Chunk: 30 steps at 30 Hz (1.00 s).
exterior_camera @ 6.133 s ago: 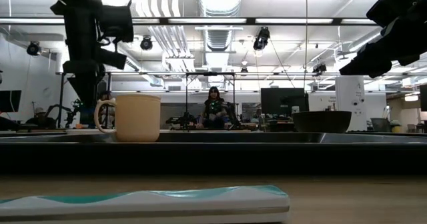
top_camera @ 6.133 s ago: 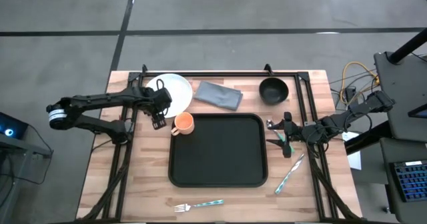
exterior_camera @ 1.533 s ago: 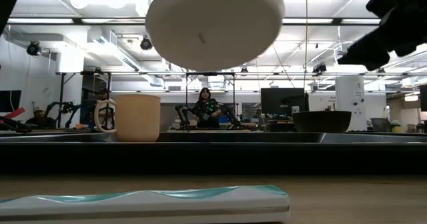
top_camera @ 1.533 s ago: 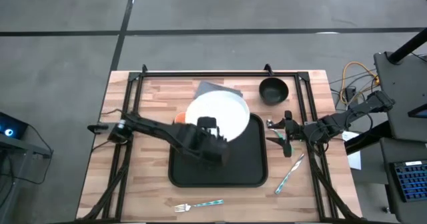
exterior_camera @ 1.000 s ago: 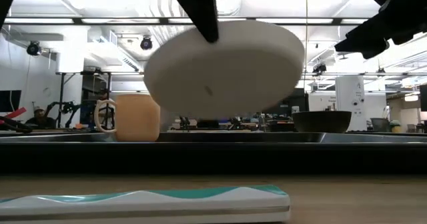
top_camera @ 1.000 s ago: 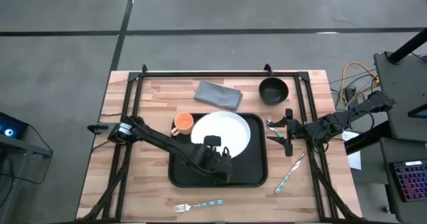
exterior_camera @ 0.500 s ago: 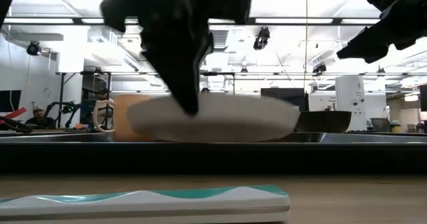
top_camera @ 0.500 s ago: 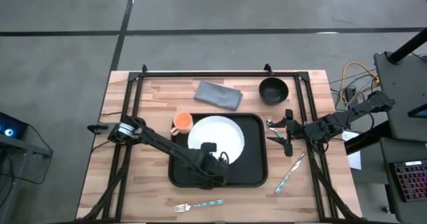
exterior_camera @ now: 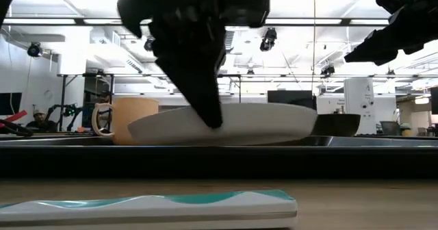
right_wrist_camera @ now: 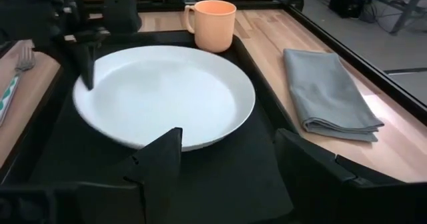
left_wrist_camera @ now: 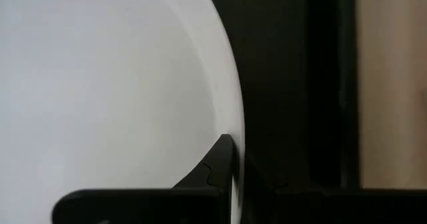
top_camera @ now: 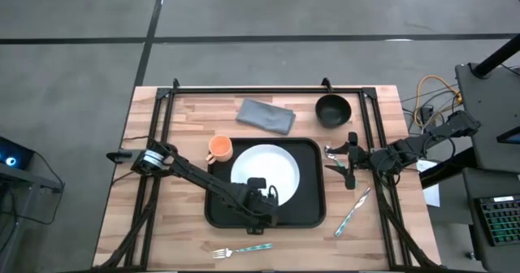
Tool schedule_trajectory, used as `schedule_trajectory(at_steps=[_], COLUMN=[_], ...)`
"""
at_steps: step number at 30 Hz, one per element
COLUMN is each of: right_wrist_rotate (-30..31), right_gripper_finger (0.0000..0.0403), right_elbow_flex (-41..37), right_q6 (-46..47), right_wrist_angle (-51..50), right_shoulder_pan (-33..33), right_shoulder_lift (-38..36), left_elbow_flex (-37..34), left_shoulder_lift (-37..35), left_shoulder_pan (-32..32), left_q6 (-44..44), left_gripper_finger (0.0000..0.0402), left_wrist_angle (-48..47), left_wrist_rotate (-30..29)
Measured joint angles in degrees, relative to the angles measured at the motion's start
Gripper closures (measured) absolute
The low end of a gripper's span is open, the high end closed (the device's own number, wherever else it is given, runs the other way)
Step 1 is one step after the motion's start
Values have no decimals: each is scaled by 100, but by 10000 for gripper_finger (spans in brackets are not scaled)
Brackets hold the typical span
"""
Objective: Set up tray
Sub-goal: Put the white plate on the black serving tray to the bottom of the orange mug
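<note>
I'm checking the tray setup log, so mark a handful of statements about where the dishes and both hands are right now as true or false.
1. The round white plate lies on the large black tray. True.
2. The left hand grips the plate's rim. True.
3. The orange mug stands on the tray. False: it stands on the wooden table, beside the tray's corner.
4. The grey folded napkin lies under the plate. False: it lies apart, on the table.
5. The right hand holds the black bowl. False: it hovers open and empty beside the tray.
</note>
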Motion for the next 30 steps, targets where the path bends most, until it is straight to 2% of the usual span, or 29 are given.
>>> schedule_trajectory(at_steps=[5, 19, 30], right_wrist_rotate=[6, 1, -1], right_gripper_finger=[174, 174, 174], right_elbow_flex=[-2, -3, 9], right_q6=[-24, -13, -17], right_wrist_angle=[2, 2, 8], right_shoulder_pan=[0, 2, 2], right_shoulder_lift=[0, -2, -3], left_elbow_flex=[7, -207, -487], left_shoulder_lift=[0, 0, 2], left_shoulder_pan=[-39, -38, -38], left_q6=[3, -340, -415], left_gripper_finger=[401, 401, 401], left_wrist_angle=[297, 186, 585], left_wrist_rotate=[220, 284, 324])
